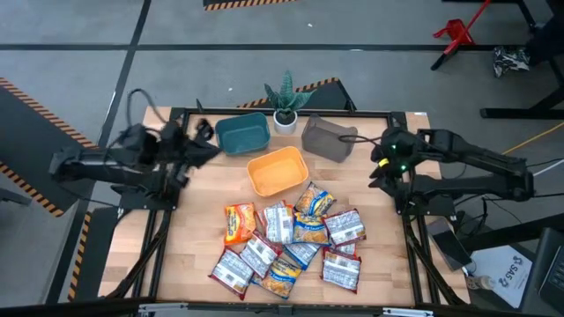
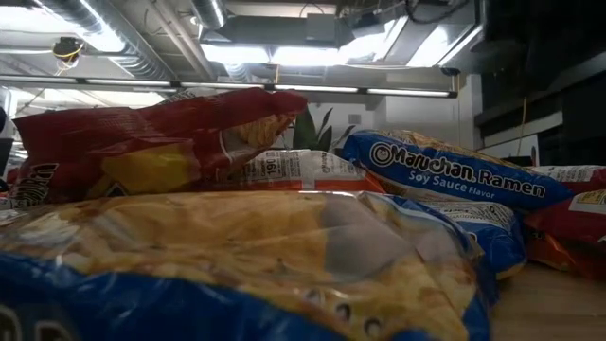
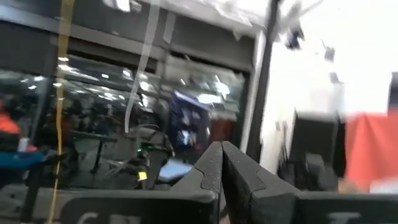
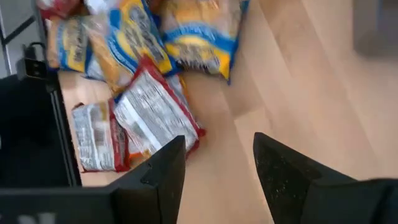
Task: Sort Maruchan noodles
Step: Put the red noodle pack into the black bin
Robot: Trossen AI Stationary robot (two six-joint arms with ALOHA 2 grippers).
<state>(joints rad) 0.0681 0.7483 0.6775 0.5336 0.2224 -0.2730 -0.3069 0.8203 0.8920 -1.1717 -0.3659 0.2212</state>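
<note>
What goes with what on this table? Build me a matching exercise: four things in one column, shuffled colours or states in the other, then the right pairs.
Column one:
1. bin nearest the noodle packets
2. bin left of the potted plant
3. left gripper
4. right gripper

Column two:
A. teal
B. fingers apart, empty
C. orange
D. fingers pressed together

Pairs: 1-C, 2-A, 3-D, 4-B

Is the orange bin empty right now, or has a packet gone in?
Empty. The high view shows the orange bin with only bare floor inside; the noodle packets all lie piled on the table.
</note>
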